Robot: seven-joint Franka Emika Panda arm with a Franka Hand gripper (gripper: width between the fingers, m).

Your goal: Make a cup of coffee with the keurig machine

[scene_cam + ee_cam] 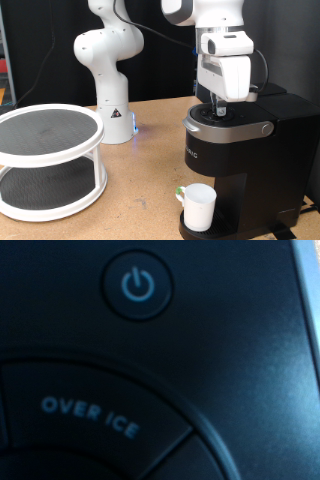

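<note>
my gripper (222, 106) down on top of the keurig machine (240, 160), can't tell if open or closed, power button (138, 285) close up, cup (198, 206) on drip base

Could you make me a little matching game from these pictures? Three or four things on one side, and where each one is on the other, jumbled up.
Things:
1. cup
2. gripper
3. two-tier round rack
4. power button

Places:
A. at the exterior view's left, on the table
B. on the drip base of the keurig machine, under its spout
C. on the machine's dark top panel, near the words OVER ICE
D. down at the machine's top, above the silver-grey lid handle

Pairs: 1-B, 2-D, 3-A, 4-C
</note>
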